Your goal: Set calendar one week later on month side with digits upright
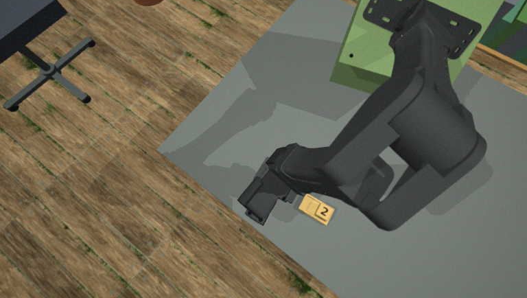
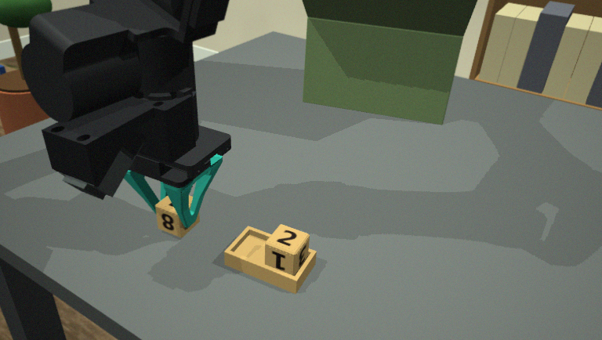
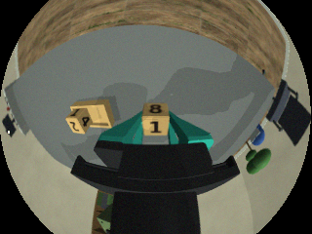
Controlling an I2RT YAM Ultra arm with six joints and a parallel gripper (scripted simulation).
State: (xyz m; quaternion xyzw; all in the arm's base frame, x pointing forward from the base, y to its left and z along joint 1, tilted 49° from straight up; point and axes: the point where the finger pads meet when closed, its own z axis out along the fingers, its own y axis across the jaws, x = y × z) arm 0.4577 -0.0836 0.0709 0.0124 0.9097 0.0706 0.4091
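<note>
Nearest the exterior view's edge, the tray [image 1: 309,202] [image 2: 262,269] [image 3: 101,111] lies flat on the grey table [image 1: 388,264] [image 2: 399,287] [image 3: 146,54]. The seated cube [image 1: 324,211] [image 2: 286,250] [image 3: 78,121] fills its far end from the arm's hand, a 2 on top and an inverted 1 on a side. The bay beside it is bare, and that bay is the end nearer the gripper [image 1: 262,197] [image 2: 176,214] [image 3: 155,114].

A little farther back, the teal fingers are closed on the held cube [image 2: 168,222] [image 3: 155,109], one at each side, with an 8 and a 1 showing. It is outside the tray, near the table; whether its underside touches, I cannot tell. The coming move turns on this line — the tray's long axis runs roughly toward the held cube, so the vacant bay seems reachable along it. I judge the digits are still being arranged; the month's side cannot be read, so I would not settle which face belongs in front. A finger could catch the seated cube or a rim if lowered askew.

Beyond stand the green pedestal [image 1: 357,81] [image 2: 382,56] and the bookshelf [image 2: 486,30] — both well apart from the work.
</note>
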